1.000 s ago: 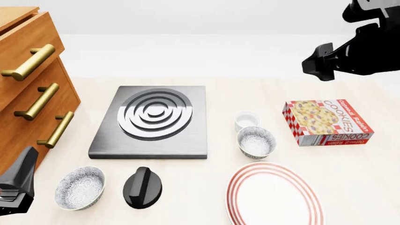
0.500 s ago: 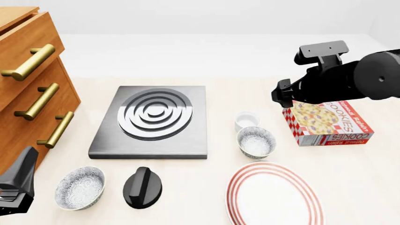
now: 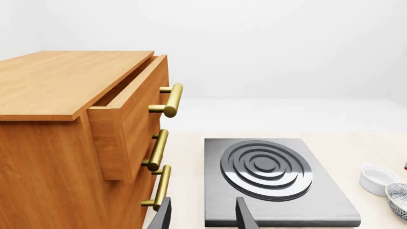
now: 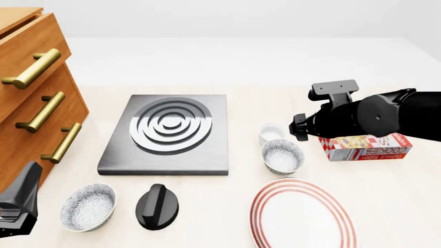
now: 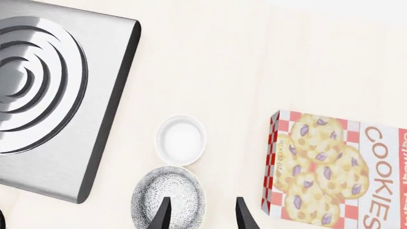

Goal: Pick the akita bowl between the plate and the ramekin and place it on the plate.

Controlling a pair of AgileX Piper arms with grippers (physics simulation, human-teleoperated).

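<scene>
Nearest to the camera in the front view, the plate lies flat at the table's near edge, with nothing on it. To its left stand a black knob and a second speckled bowl, and the left gripper waits low in the corner, its fingers apart and empty.

Just behind the plate sits the akita bowl, upright on the table, between the plate and the ramekin, which is just beside its far rim. The right gripper hangs above this bowl with its fingers spread apart and holding nothing; the bowl's rim shows beside one finger.

Farther away are the cookie box, partly hidden by the right arm, the grey burner plate and the wooden drawer cabinet.
</scene>
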